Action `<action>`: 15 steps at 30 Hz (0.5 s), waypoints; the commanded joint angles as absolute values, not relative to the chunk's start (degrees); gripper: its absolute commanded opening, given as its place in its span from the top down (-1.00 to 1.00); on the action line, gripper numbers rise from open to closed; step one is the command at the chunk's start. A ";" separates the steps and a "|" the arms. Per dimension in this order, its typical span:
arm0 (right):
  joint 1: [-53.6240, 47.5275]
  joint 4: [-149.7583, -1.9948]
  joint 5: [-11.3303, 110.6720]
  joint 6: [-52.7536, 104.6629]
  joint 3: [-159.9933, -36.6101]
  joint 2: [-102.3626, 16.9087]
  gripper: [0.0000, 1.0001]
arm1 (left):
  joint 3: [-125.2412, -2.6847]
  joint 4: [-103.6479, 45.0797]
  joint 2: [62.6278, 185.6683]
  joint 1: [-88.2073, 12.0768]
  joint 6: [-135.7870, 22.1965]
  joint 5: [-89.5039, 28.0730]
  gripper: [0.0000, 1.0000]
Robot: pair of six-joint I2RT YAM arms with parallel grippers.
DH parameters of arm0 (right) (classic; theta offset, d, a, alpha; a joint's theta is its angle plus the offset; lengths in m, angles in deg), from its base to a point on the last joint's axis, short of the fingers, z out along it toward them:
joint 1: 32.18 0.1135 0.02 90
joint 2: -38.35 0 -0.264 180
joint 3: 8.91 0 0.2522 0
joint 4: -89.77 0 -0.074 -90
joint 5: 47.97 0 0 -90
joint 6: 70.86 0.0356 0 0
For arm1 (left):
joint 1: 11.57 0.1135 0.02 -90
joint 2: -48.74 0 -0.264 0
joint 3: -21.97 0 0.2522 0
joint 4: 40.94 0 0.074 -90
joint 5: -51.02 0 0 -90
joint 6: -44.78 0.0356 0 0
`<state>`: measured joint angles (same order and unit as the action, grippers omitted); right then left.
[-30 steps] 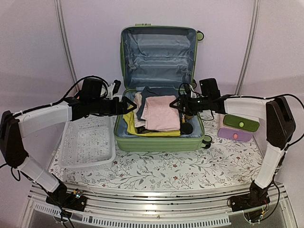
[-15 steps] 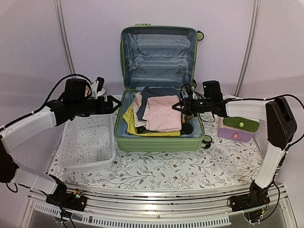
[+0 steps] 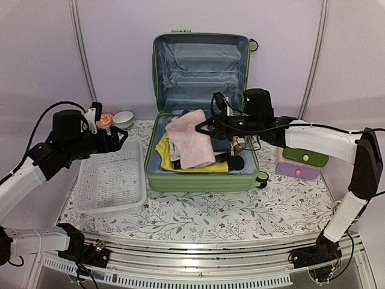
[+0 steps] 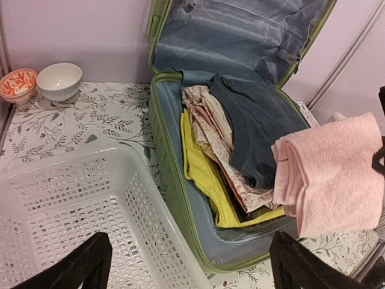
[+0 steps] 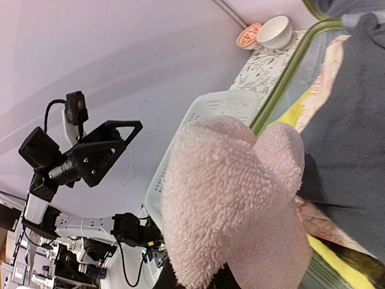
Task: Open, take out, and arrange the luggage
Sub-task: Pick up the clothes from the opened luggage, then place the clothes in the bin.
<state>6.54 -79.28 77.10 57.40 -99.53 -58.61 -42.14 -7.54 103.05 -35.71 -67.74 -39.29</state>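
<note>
the luggage [image 3: 198,180] lies open in the middle of the floral worktop [image 3: 198,214], its base flat and its lid standing upright against the back wall, grey-blue lining facing us. the right gripper [image 3: 206,124] reaches over the base from the right and is closed on a folded pink towel [image 3: 189,141], which hangs from it above the packed clothes (the towel hides much of the wrist view, so we cannot make out the fingers there). under the towel we see a dark blue garment [image 4: 258,126], a pale patterned cloth [image 4: 207,120] and a yellow piece [image 4: 201,168], all stacked inside the base. the left gripper [image 3: 117,137] is wide open and holds nothing; it hovers over the far end of the white perforated basket [image 3: 111,180], which sits just left of the luggage. a white bowl [image 3: 123,118] and an orange patterned bowl [image 3: 104,120] stand side by side behind the basket. to the right of the luggage are a green box [image 3: 305,156] and a lilac box [image 3: 298,171].
</note>
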 commanded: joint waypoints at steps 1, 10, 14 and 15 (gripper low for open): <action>12.28 -81.38 73.25 59.04 -104.35 -58.15 0.94 | -46.02 -2.29 98.82 -34.96 -67.01 -44.00 -0.88; 23.55 -88.66 70.44 62.51 -119.92 -72.54 0.95 | -55.48 9.46 94.62 -34.68 -64.29 -53.11 -0.88; 27.25 -93.66 70.69 64.61 -130.44 -82.63 0.94 | -58.57 12.70 92.06 -34.66 -63.29 -55.60 -0.88; 28.04 -95.23 70.94 65.57 -133.06 -85.58 0.94 | -59.16 13.47 91.47 -34.68 -63.10 -56.02 -0.88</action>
<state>25.25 -87.43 71.29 62.19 -124.64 -77.43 -56.46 7.69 93.73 -35.27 -65.07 -51.91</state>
